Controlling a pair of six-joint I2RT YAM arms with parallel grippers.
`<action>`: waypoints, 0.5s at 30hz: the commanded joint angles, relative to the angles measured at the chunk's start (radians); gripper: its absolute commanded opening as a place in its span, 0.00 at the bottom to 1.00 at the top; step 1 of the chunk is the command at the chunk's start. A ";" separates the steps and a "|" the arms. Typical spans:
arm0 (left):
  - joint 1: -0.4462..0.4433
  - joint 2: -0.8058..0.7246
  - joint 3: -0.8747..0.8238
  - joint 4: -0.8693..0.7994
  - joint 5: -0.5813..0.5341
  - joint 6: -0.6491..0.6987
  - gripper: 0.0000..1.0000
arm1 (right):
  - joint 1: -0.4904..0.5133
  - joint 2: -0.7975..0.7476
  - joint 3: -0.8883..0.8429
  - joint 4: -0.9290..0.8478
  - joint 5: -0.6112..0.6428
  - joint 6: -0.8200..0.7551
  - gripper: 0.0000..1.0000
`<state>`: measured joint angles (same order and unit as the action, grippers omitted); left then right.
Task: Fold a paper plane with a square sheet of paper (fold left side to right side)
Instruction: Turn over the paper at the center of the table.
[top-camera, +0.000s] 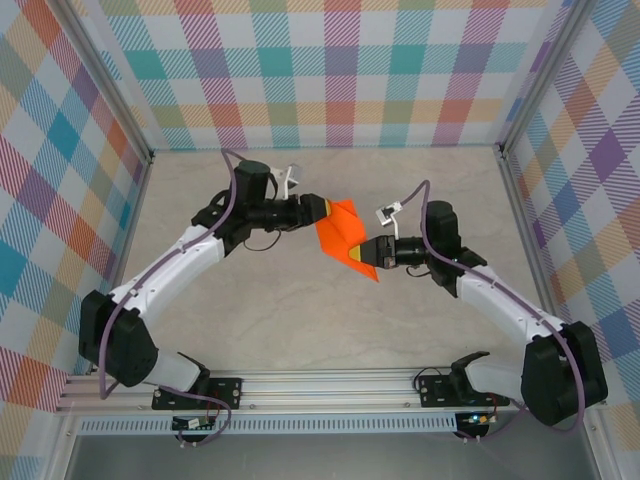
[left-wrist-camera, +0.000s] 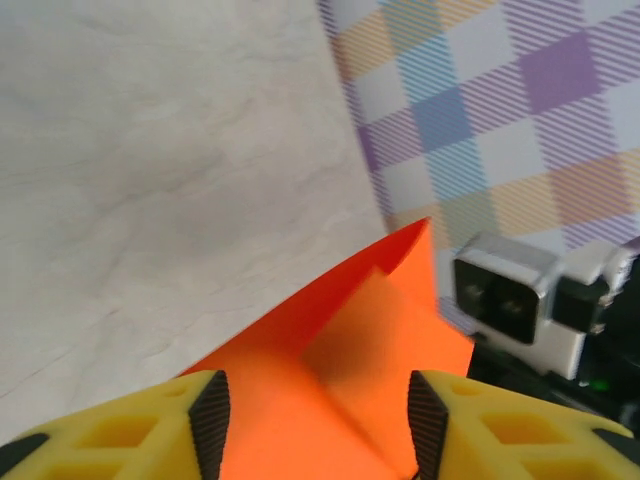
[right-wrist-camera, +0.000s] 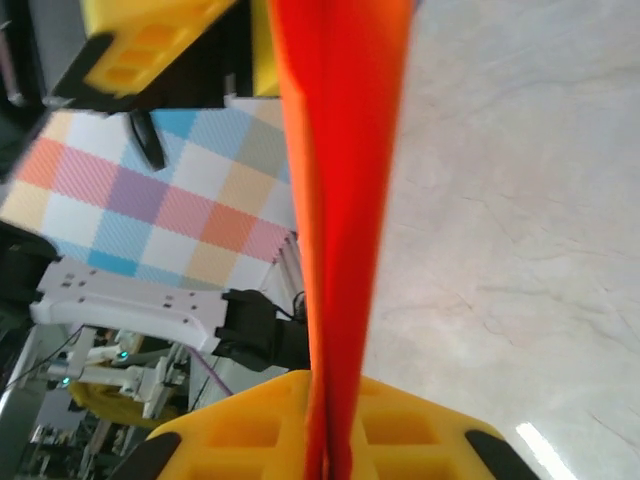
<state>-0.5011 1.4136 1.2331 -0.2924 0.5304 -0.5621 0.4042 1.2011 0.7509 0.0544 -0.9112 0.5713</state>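
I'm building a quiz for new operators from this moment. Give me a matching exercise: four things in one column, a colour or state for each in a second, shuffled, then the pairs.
Things:
1. orange paper
2. left gripper
3. right gripper
4. table

States:
A. pale and marbled
B. fingers apart, the sheet folded between them
C. creased, between the two arms
D. fingers pinched on the sheet, seen edge-on

Pairs: 1-C, 2-B, 3-D, 4-A

Your left tool (top-camera: 322, 208) points toward 3 o'clock, fingers spread apart. Your right tool (top-camera: 369, 252) points toward 9 o'clock, pinching the orange paper (top-camera: 342, 230).
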 joint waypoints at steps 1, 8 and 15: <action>0.011 -0.107 0.025 -0.198 -0.232 0.141 0.60 | 0.042 0.003 0.094 -0.385 0.176 -0.254 0.10; 0.009 -0.353 -0.107 -0.225 -0.596 0.147 0.67 | 0.294 0.109 0.316 -0.760 0.958 -0.355 0.03; 0.009 -0.627 -0.232 -0.247 -0.915 0.094 0.67 | 0.546 0.438 0.610 -1.137 1.771 -0.263 0.02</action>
<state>-0.5007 0.8467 1.0336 -0.5034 -0.1783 -0.4534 0.9051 1.5398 1.2846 -0.8272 0.4057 0.2829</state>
